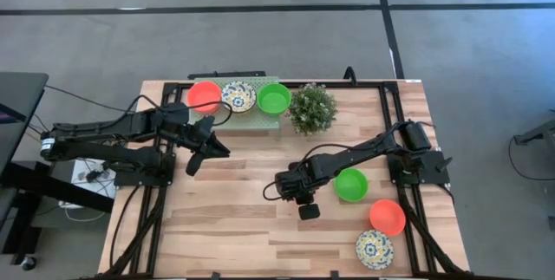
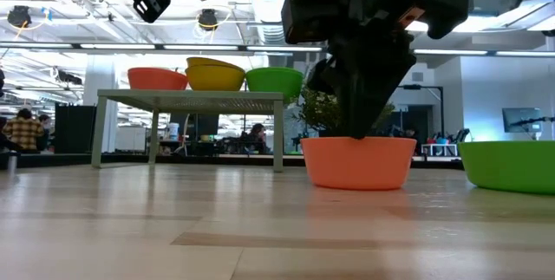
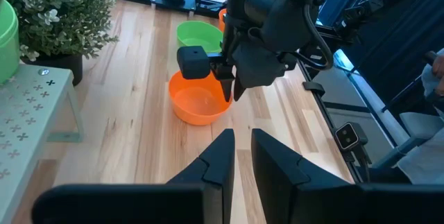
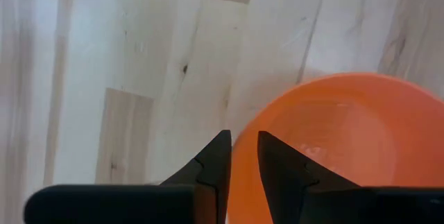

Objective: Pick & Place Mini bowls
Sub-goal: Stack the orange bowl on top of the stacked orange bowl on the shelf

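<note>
A plain red-orange round mini bowl [image 3: 198, 102] is pictured resting at the middle of the pale wooden table [image 1: 234, 219], its rim between the narrowly set fingers of the right tool [image 4: 241, 139]. The left tool [image 3: 241, 141], narrowed and empty, is held over the table's left half.

My bench [image 1: 234, 219] is pale wood in glued strips, grain and small knots showing, with a soft satin sheen. The orange bowl [image 4: 347, 148] under my right gripper [image 4: 241, 156] looks like smooth plastic, faintly glossy. My jaws are matt black plastic. The small shelf [image 3: 28, 113] looks like matt painted metal punched with little crosses.
</note>
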